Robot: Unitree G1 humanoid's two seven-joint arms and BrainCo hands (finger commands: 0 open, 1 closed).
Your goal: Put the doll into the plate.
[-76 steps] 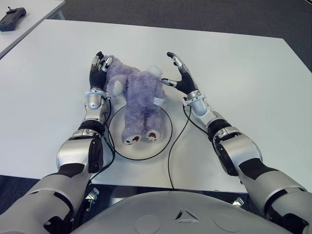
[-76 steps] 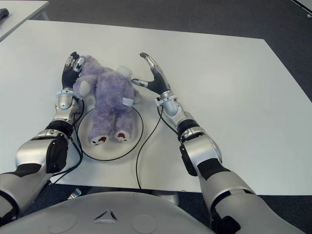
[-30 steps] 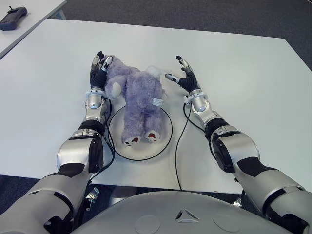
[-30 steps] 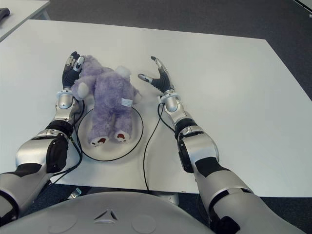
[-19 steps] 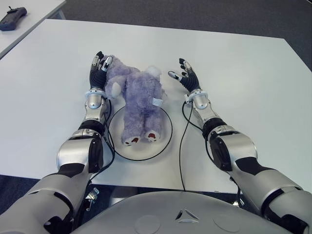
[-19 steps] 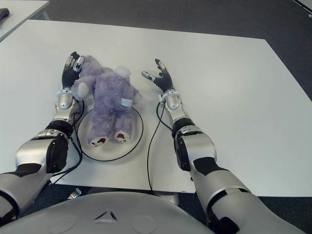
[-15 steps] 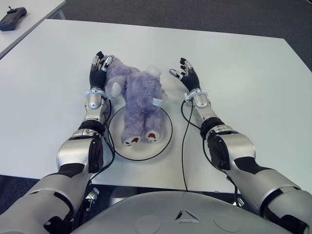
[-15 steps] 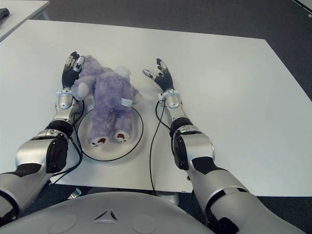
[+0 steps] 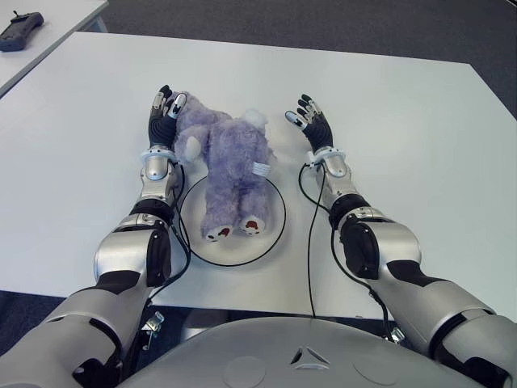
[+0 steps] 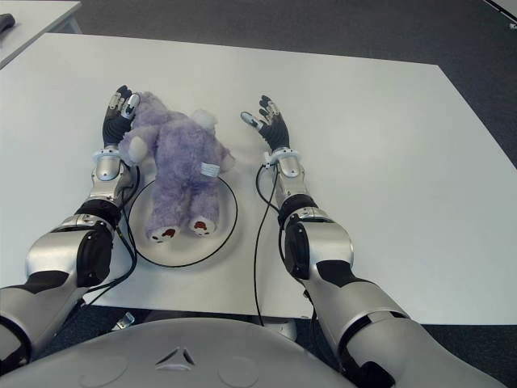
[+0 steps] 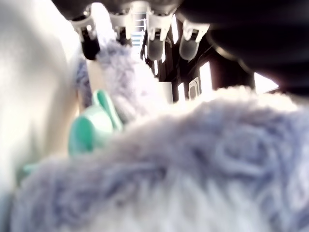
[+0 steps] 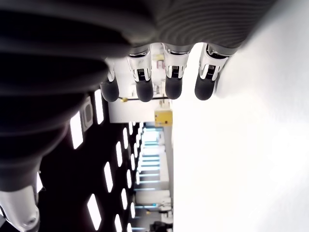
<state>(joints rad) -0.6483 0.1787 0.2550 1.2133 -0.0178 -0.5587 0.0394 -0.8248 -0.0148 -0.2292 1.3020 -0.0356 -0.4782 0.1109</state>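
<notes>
While the purple doll (image 9: 229, 166) lies with its legs on the plate (image 9: 271, 228) and its head past the far rim, the right hand (image 9: 313, 129) has pulled back from its side — fingers spread, empty. The left hand (image 9: 163, 120) stays flat against the head, fingers straight. Release looks half done.

Head stereo pair looks down; wrist cameras sit close.

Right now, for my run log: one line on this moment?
doll: legs on plate | left hand: open, against doll | right hand: open, apart
</notes>
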